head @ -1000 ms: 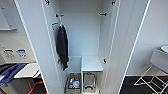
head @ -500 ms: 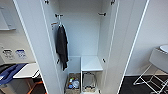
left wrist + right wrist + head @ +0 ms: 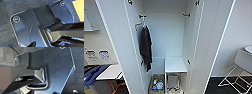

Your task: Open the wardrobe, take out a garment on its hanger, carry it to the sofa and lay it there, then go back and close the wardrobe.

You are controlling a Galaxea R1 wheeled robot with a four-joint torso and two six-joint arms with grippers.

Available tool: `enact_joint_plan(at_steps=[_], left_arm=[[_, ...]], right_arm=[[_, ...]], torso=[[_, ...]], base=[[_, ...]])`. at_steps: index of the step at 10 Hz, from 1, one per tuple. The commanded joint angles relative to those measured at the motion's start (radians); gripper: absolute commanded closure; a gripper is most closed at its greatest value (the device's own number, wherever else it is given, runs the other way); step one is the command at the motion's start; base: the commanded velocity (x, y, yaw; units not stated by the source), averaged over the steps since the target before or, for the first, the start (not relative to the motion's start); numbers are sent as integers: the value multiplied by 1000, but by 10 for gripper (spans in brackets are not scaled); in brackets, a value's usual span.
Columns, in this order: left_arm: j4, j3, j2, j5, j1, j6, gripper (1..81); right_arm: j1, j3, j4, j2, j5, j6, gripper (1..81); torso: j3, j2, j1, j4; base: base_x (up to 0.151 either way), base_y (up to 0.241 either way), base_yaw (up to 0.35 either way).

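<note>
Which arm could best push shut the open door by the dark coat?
Left, probably. That door stands open on the robot's left side, and the dark coat hangs just inside the wardrobe beside it.

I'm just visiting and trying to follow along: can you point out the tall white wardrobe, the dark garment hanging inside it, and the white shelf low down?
Tall white wardrobe point(image 3: 209, 50): head view, open right door.
Dark grey-black garment point(image 3: 145, 47): head view, body.
White shelf point(image 3: 175, 64): head view, top surface.
</note>
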Motion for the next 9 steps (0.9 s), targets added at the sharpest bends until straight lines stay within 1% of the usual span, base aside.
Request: enact_joint_plan(at_steps=[1, 9], left_arm=[[-4, 3, -1, 39, -54, 2, 10], [-4, 3, -3, 36, -54, -1, 10]], right_arm=[[57, 4, 3, 2, -65, -1, 10], [55, 11, 6, 11, -64, 4, 10]], torso=[[0, 0, 1, 0], [0, 0, 1, 0]], base=[[124, 0, 0], [151, 0, 0]])
